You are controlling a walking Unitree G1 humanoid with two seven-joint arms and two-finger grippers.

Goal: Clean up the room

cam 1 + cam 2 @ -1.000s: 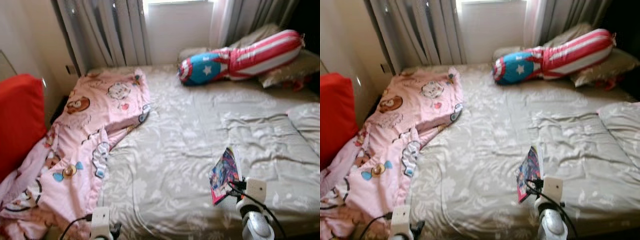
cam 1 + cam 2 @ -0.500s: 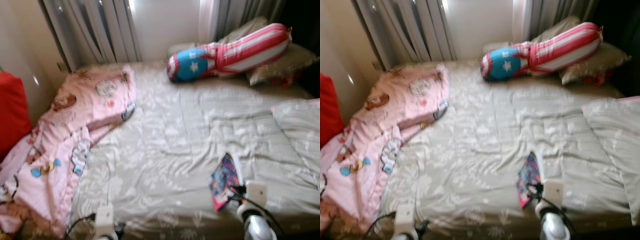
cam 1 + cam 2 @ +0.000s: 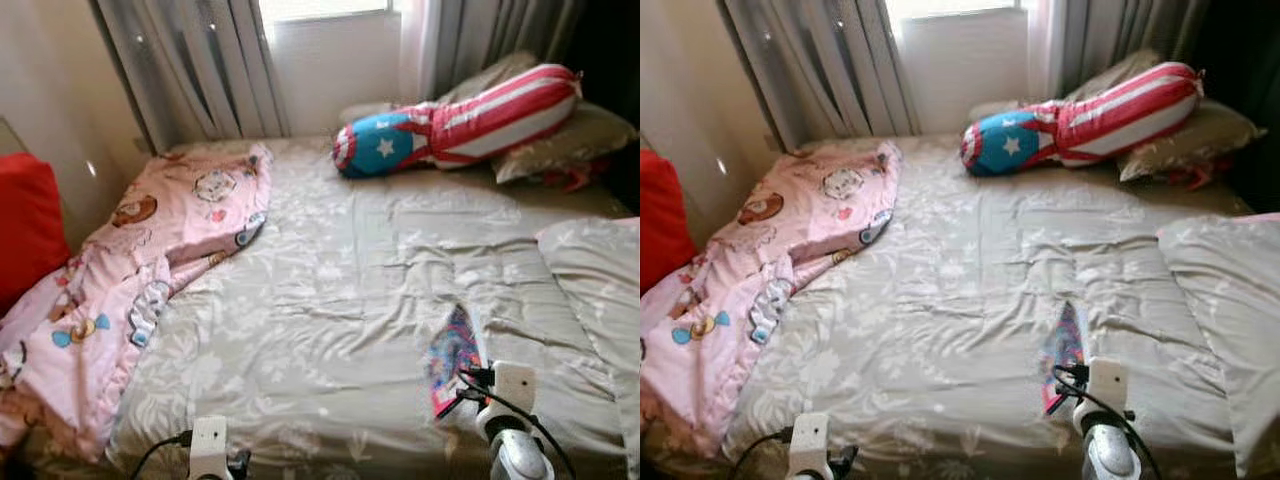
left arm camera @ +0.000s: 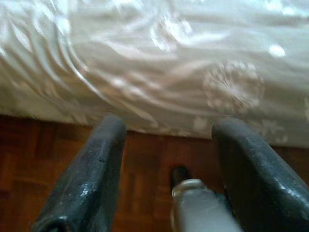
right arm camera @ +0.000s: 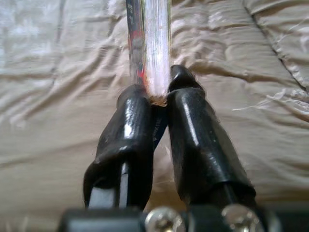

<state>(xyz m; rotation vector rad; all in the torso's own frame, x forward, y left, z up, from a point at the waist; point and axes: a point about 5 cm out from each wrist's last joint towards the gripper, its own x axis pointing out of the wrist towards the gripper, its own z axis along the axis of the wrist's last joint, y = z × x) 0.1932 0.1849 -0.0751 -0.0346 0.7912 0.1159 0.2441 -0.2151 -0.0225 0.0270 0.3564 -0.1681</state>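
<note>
Over grey bed (image 3: 330, 300), right tool (image 5: 158, 96) clamps seemingly a book (image 5: 148, 46) edge-on; left tool (image 4: 169, 145) open.

- Bed (image 3: 330, 300): grey-beige cover with a pale leaf-and-flower print.
- Blanket (image 3: 150, 260) along the bed's left edge: pink, with cartoon figures in brown, white and blue.
- Bolster pillow (image 3: 460, 115) near the bed's head: red and white stripes, with a blue end bearing a white star.
- Book (image 3: 452, 355) near the bed's foot edge: bright cover in blue, red and pink.
- Cushion (image 3: 28, 230) left of the bed: plain red.
- Curtains (image 3: 190, 70): grey.
- Floor (image 4: 145, 159): reddish-brown wood parquet.
</note>
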